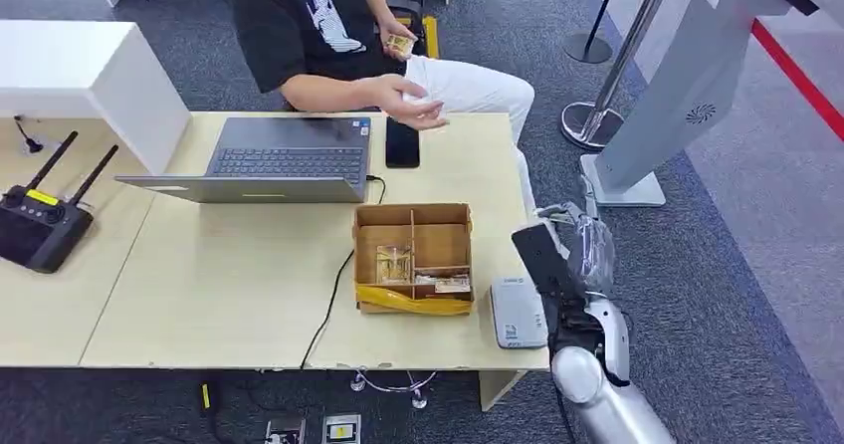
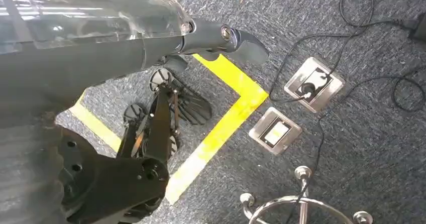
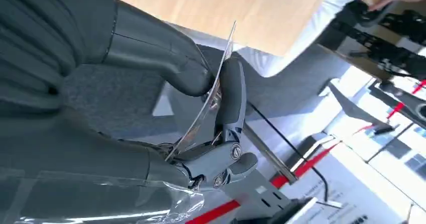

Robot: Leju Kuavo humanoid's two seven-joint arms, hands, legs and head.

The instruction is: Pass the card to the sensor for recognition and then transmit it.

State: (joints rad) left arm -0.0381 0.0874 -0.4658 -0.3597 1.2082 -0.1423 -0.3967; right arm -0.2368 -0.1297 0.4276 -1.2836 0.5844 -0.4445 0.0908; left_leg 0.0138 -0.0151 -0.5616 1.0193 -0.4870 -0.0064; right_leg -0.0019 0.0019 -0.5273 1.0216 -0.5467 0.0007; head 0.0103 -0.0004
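My right hand [image 1: 589,253] is raised just off the table's right edge and pinches a thin, shiny card [image 1: 540,253]. The card hangs a little above and beyond the grey-white sensor [image 1: 518,312], which lies flat at the table's near right corner. In the right wrist view the card [image 3: 208,101] appears edge-on as a thin shiny sheet, clamped between the thumb [image 3: 155,53] and the fingers [image 3: 231,93]. My left hand [image 2: 150,38] hangs over the floor, holding nothing, with a dark finger [image 2: 226,37] stretched out.
A person sits at the far side with one open hand [image 1: 410,101] held out over the table. A cardboard box [image 1: 413,257] with more cards stands left of the sensor. A laptop [image 1: 269,160], a phone [image 1: 402,142] and a remote controller [image 1: 40,220] lie on the table.
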